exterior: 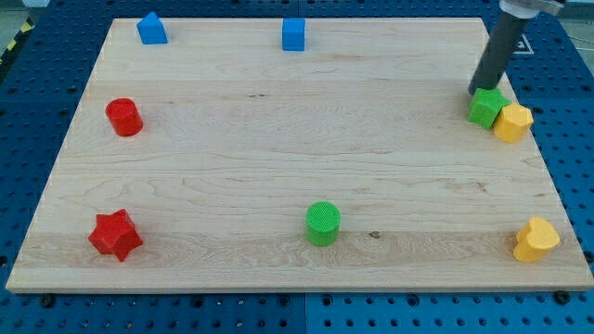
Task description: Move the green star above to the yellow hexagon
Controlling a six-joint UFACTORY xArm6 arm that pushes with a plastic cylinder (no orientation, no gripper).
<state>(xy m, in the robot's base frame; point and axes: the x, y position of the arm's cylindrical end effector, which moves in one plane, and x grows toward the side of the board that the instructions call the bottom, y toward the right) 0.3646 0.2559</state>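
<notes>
Camera view: my tip [477, 91] touches green star [486, 108], which abuts yellow hexagon [512, 122].

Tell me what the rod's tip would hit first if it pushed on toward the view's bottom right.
My tip sits at the green star block, apparently touching; that comes first, with the yellow hexagon block right behind it.

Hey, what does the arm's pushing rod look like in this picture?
A straight, dark grey to black round rod, plain and unmarked, down to my tip. At the view's top it meets a wider grey collar, cut off by the frame. No cables or pincer show.
</notes>
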